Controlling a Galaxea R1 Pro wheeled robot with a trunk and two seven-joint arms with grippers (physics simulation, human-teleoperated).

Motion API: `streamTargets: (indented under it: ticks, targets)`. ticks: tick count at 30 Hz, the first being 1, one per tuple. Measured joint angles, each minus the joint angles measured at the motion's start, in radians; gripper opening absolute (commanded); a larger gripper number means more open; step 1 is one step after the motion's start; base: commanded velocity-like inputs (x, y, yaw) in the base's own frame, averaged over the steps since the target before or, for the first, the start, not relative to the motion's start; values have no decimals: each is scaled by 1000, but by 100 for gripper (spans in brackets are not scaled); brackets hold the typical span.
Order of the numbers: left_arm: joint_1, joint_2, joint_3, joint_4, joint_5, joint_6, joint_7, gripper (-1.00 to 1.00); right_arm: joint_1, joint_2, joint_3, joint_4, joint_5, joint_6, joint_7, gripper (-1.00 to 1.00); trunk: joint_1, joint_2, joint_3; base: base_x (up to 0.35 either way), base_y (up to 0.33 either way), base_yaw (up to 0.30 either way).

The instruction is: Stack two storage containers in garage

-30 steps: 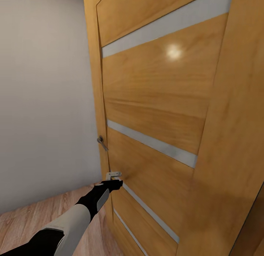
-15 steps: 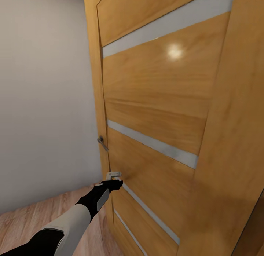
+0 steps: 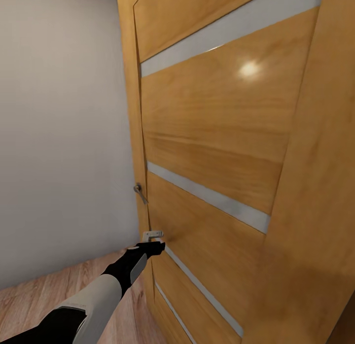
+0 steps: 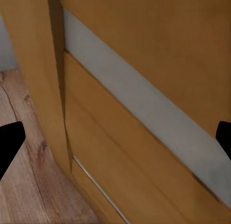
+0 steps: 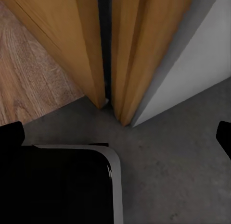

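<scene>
Wood door [image 3: 217,152] blocks the way ahead, left gripper [image 3: 154,234] right up against its face. Free room only to the left, along grey wall [image 3: 59,137] & plank floor [image 3: 29,294].

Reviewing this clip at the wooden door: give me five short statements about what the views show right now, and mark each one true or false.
1. The left end effector is close to the honey-coloured wooden door with pale grey horizontal strips. True.
2. A small grey metal door handle sits above that end effector in the head view. True.
3. The left end effector's fingers are closed on the handle. False: they are spread wide and hold nothing.
4. Both wrist views show light carpet underfoot. False: the left wrist view shows light wood-plank flooring, and the right wrist view shows dark grey concrete floor beside planks.
5. The wall left of the door is red brick. False: it is a plain pale grey wall.
</scene>
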Motion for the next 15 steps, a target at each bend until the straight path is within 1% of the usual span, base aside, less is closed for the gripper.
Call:
streamTargets:
  ticks: [11,13,15]
  targets:
    - [0,0,0,0,0,0,0,100,0,0,0,0,1,1,0,100,0,0,0,0,0,-1]
    - [0,0,0,0,-1,0,0,100,0,0,0,0,1,0,0,100,0,0,0,0,0,-68]
    - [0,1,5,-1,-14,0,4,100,0,0,0,0,1,1,0,100,0,0,1,0,0,-148]
